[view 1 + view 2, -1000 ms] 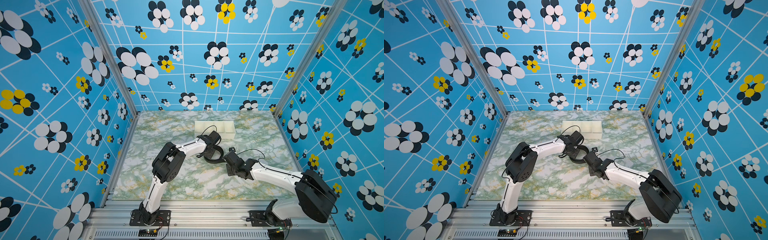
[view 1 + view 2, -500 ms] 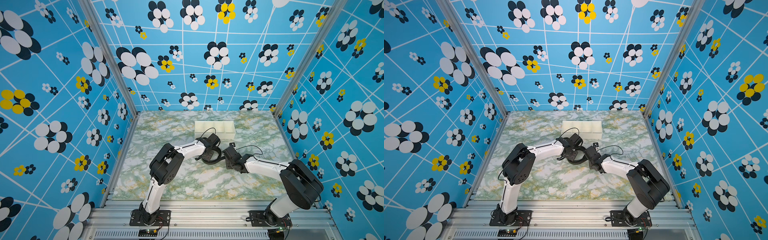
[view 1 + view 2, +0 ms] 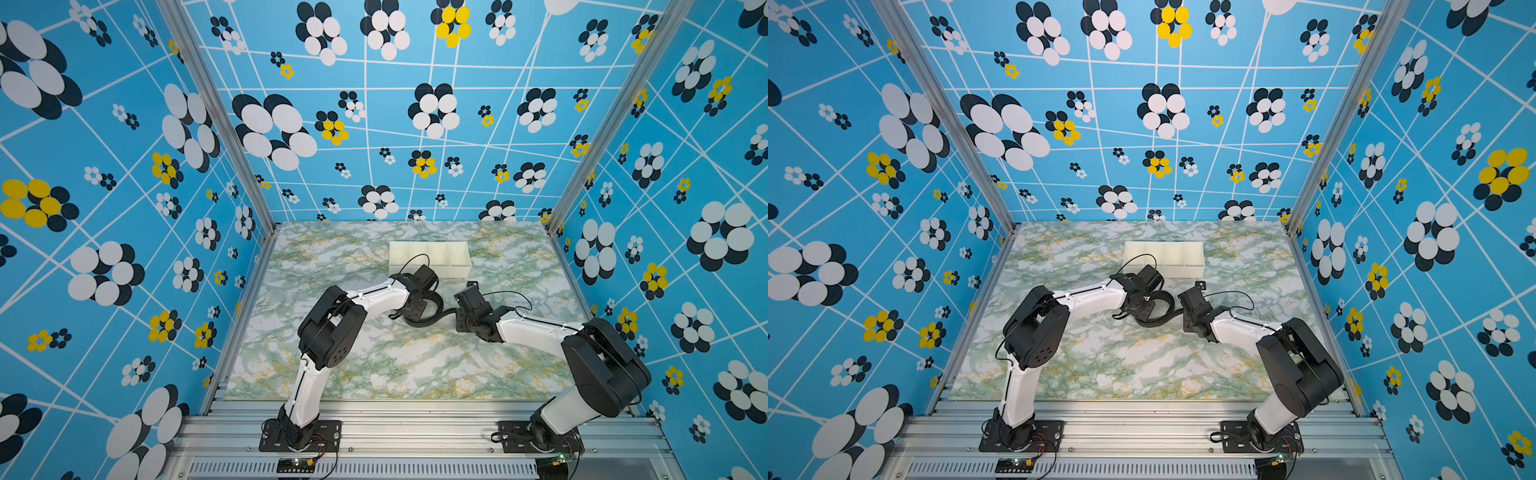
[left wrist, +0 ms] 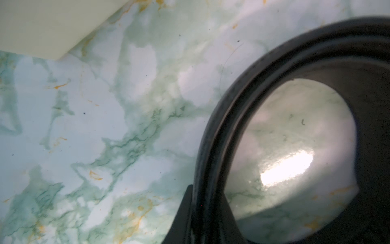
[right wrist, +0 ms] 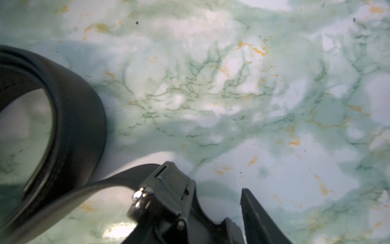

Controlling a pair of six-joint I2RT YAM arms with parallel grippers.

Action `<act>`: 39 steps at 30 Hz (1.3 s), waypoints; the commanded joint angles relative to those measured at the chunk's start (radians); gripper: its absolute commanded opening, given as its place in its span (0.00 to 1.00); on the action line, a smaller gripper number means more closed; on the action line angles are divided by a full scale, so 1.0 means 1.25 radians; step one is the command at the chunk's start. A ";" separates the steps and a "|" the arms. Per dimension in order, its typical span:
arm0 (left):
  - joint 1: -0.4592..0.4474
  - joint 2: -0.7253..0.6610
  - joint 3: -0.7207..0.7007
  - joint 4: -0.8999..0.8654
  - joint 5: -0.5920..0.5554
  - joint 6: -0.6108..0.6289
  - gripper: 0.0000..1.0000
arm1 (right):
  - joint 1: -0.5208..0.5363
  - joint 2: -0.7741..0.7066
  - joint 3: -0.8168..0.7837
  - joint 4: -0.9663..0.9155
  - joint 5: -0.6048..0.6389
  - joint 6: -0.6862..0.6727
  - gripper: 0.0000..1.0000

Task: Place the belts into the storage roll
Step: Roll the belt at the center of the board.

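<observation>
Jaws on the left arm (image 3: 374,297) pinch the belt (image 3: 426,324) by the wall of its coil. In the left wrist view one dark finger (image 4: 183,215) lies tight against the outside of the loop of the belt (image 4: 213,131), and marbled counter (image 4: 105,126) shows through the ring. Jaws on the right arm (image 3: 536,332) stand spread and hold nothing: in the right wrist view bare counter shows in the gap beside one finger (image 5: 253,215). The buckle (image 5: 166,186) at the belt's free end lies just beside the other finger, on its inner side; whether they touch I cannot tell.

In both top views the belt (image 3: 1156,323) is a loose black coil on the counter (image 3: 395,365), a little toward 12 o'clock from the middle. The left jaws come at it from 9 o'clock and the right jaws from 3 o'clock, where its tail curls out. At 12 o'clock from the coil, near but apart, stands the storage roll (image 3: 430,270), a white tray (image 3: 1165,270) with dividers; its corner shows in the left wrist view (image 4: 42,27). The belt lies wholly outside it. The arm bases sit at 7 and 5 o'clock.
</observation>
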 commanded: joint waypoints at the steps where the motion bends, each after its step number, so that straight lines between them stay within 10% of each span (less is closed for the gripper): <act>1: 0.000 0.066 -0.053 -0.191 0.089 0.048 0.00 | -0.031 0.036 0.054 0.014 0.070 -0.016 0.57; 13: 0.032 0.087 -0.053 -0.190 0.113 0.048 0.00 | -0.109 -0.011 0.064 -0.029 0.106 -0.048 0.60; 18: 0.040 0.099 -0.043 -0.195 0.113 0.052 0.00 | -0.137 -0.095 0.047 -0.032 0.073 -0.079 0.98; 23: 0.039 0.108 -0.028 -0.197 0.121 0.049 0.00 | -0.138 -0.141 0.042 -0.048 0.023 -0.086 0.99; 34: 0.007 0.080 -0.020 -0.225 0.136 0.041 0.00 | -0.128 -0.211 -0.119 0.022 -0.400 0.347 0.83; 39: -0.004 0.079 -0.009 -0.236 0.150 0.029 0.00 | -0.056 -0.282 -0.154 -0.021 -0.433 0.475 0.78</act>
